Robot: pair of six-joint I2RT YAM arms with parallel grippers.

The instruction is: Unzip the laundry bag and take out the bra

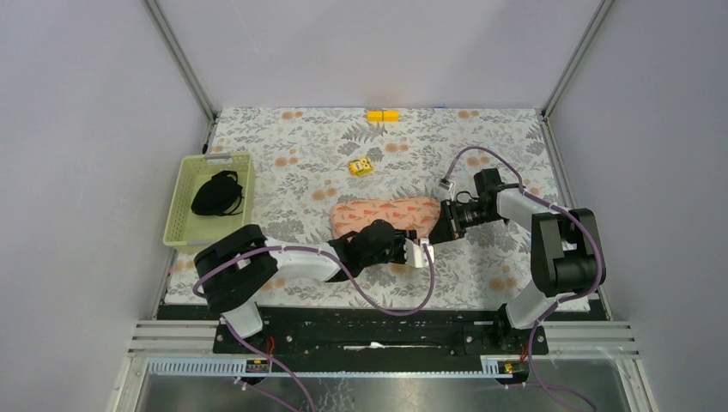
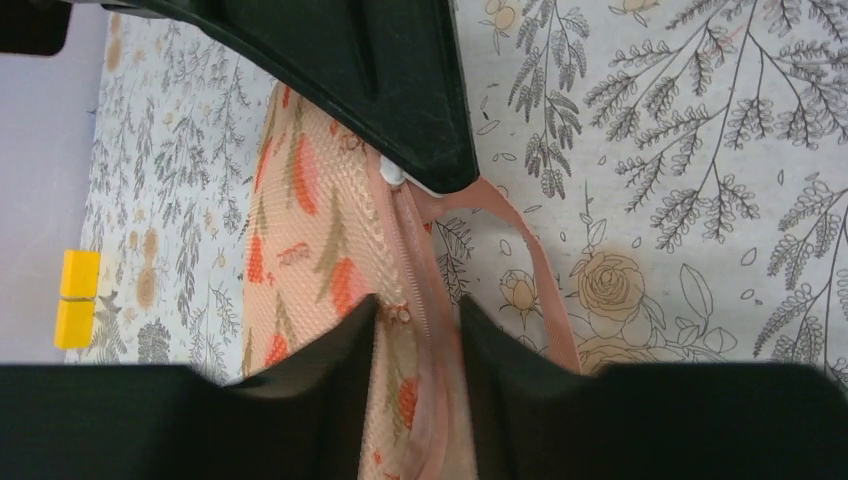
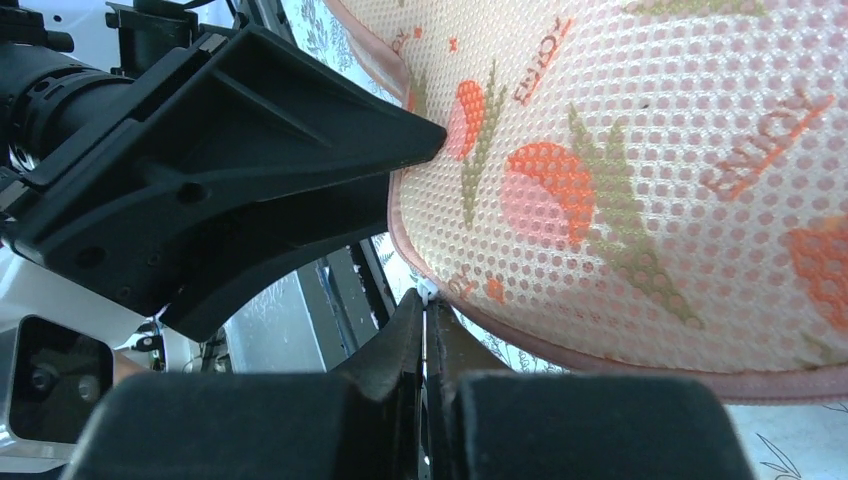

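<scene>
The bag point(image 1: 378, 215) lies mid-surface point(image 1: 300, 146) with its long axis running left to right. The bra is not in view, presumably inside. The zip point(image 2: 420, 290) looks closed and runs along the near rim to a small white tab point(image 2: 395, 175) at the bag's right end. Your right end effector point(image 3: 426, 300) is pinched shut on that tab. Your left end effector point(image 2: 417, 305) is closing on the rim just beside it, so the pull likely runs leftward along the rim.

One each: laundry bag point(image 1: 386, 213), basket point(image 1: 191, 230), black garment point(image 1: 216, 194), yellow packet; two yellow blocks.
</scene>
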